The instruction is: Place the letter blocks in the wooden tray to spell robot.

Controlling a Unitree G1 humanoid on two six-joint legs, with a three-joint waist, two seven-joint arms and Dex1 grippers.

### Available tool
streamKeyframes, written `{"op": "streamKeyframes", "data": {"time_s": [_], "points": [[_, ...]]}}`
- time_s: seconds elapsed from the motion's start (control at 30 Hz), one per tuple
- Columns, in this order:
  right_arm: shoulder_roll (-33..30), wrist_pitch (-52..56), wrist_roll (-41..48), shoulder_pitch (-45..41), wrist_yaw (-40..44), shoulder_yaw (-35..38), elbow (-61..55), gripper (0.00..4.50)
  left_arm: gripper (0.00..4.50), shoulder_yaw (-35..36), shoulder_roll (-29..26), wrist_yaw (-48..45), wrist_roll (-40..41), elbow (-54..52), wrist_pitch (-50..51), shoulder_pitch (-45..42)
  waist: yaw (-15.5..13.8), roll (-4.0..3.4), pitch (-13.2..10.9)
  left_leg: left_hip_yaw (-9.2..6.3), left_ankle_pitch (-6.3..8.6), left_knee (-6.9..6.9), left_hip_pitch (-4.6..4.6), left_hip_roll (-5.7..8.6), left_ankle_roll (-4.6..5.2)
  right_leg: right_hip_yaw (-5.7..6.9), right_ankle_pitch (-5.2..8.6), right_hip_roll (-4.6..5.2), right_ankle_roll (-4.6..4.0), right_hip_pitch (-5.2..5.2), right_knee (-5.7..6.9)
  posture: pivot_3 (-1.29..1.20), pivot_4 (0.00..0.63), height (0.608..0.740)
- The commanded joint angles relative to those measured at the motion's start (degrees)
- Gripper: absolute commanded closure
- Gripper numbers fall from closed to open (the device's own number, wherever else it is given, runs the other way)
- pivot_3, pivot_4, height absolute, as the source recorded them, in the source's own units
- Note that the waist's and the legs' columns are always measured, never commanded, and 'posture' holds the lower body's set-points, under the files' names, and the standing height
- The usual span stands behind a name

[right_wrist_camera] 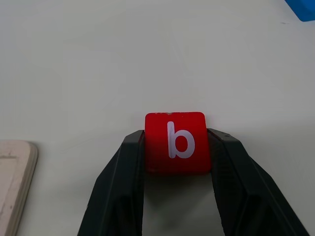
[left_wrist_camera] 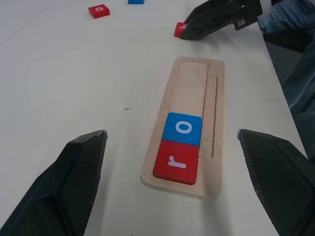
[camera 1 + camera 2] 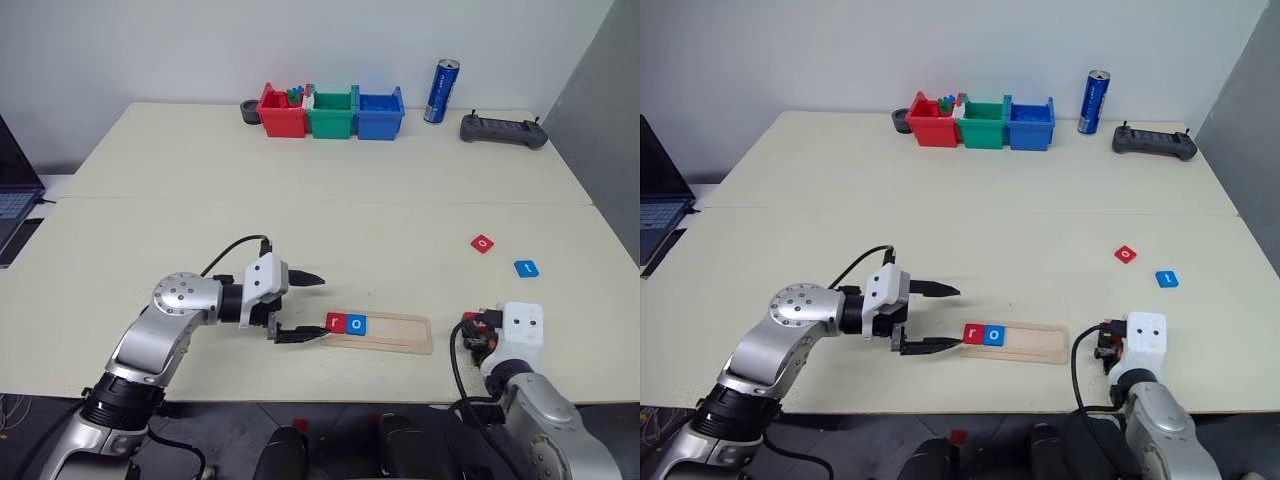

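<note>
The wooden tray (image 3: 395, 335) lies near the table's front edge. At its left end sit a red "r" block (image 3: 335, 322) and, beside it, a blue "o" block (image 3: 356, 324). My left gripper (image 3: 318, 307) stands open just left of the tray, nothing between its fingers (image 2: 74, 182). Right of the tray, my right gripper (image 1: 177, 139) is shut on a red "b" block (image 1: 177, 142) just above the table. A red "o" block (image 3: 483, 243) and a blue "t" block (image 3: 526, 268) lie loose on the table further back on the right.
Red (image 3: 283, 112), green (image 3: 331, 113) and blue (image 3: 380, 113) bins line the table's far edge, with a blue can (image 3: 441, 91) and a dark controller (image 3: 503, 130) to their right. A laptop (image 3: 15, 190) sits off the left edge.
</note>
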State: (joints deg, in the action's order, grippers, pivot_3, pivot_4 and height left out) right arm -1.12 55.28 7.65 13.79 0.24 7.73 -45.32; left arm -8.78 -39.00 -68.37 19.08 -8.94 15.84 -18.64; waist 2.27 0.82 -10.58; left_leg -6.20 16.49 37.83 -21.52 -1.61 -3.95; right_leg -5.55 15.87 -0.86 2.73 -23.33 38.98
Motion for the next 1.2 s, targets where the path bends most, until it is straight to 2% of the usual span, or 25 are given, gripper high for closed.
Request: {"op": "streamKeyframes", "data": {"time_s": [0.03, 0.2, 0.23, 0.33, 0.47, 0.6, 0.77, 0.9, 1.2], "points": [[0.80, -0.15, 0.62, -0.94, -0.59, 0.38, 0.76, 2.01, 0.00, -0.26, 0.27, -0.12, 0.32, -1.23, -0.12, -0.75, 0.12, 0.00, 0.00, 0.00, 0.00, 0.00, 0.00, 0.00, 0.00, 0.00, 0.00, 0.00, 0.00, 0.00, 0.00, 0.00, 0.150, 0.740], [-1.34, -0.01, -0.10, -6.96, -1.05, 1.35, -3.11, 0.20, 0.00, 0.13, -0.06, 0.04, 0.31, -1.50, -0.06, -0.39, 0.50, -0.04, -0.03, 0.01, 0.00, 0.01, -0.01, 0.00, 0.00, -0.01, 0.00, 0.00, 0.00, -0.01, 0.00, 0.00, 0.150, 0.740], [-2.37, 0.85, -0.07, -8.52, -0.89, 2.05, -3.80, 0.03, 0.00, 0.16, -0.11, 0.07, 0.26, -1.50, -0.15, -0.23, 0.60, -0.04, -0.03, 0.02, 0.00, 0.01, -0.02, 0.01, 0.00, -0.02, 0.00, 0.00, 0.00, -0.02, 0.00, 0.00, 0.150, 0.740], [-7.47, 2.81, 1.95, -11.51, 2.84, 4.98, -4.18, 0.03, 0.00, 0.20, -0.13, 0.21, 0.06, -1.32, -0.48, 0.15, 0.63, -0.04, -0.03, -0.01, 0.00, -0.01, -0.03, 0.01, 0.00, 0.01, 0.00, 0.00, 0.00, -0.02, 0.00, 0.00, 0.150, 0.740], [-17.17, 1.63, 9.77, -9.26, 16.83, 8.41, -0.40, 0.03, 0.00, 0.07, 0.12, 0.30, -0.40, -0.53, -1.30, 0.46, 0.60, -0.03, -0.03, -0.02, 0.01, -0.02, -0.09, 0.04, 0.02, 0.02, -0.05, 0.02, -0.11, -0.02, -0.05, 0.00, 0.150, 0.740], [-31.36, -7.80, 15.68, -7.70, 36.18, 11.57, 7.70, 0.03, 0.00, -0.27, 0.75, 0.48, -0.89, 0.37, -2.17, 0.50, 0.77, -0.03, -0.09, 0.04, 0.03, 0.00, -0.10, 0.05, 0.05, -0.01, -0.05, 0.03, -0.11, -0.02, -0.06, 0.00, 0.150, 0.740], [-45.50, -18.43, 15.38, -9.01, 51.37, 9.16, 17.85, 0.03, 0.00, -0.28, 1.14, -0.02, -1.55, 1.80, -3.67, 0.83, 0.86, 0.01, -0.11, 0.07, 0.02, 0.02, 0.03, 0.05, 0.06, -0.04, 0.00, 0.00, 0.01, 0.07, -0.05, 0.00, 0.150, 0.740], [-50.64, -25.27, 13.51, -10.20, 58.18, 4.66, 23.62, 0.03, 0.00, -0.41, 1.33, -0.06, -1.84, 2.27, -4.40, 1.05, 0.92, 0.04, -0.13, 0.07, 0.03, 0.03, 0.02, 0.03, 0.06, -0.05, 0.00, -0.02, 0.01, 0.07, -0.05, 0.00, 0.150, 0.740], [-52.40, -33.65, 8.78, -16.93, 63.54, -4.51, 33.10, 0.03, 0.00, -0.70, 1.48, 0.38, -2.44, 1.33, -4.95, 2.00, 0.86, 0.08, -0.15, 0.07, 0.02, 0.06, 0.02, 0.04, 0.06, -0.05, -0.08, 0.01, -0.10, 0.07, -0.04, 0.00, 0.150, 0.740]]}}
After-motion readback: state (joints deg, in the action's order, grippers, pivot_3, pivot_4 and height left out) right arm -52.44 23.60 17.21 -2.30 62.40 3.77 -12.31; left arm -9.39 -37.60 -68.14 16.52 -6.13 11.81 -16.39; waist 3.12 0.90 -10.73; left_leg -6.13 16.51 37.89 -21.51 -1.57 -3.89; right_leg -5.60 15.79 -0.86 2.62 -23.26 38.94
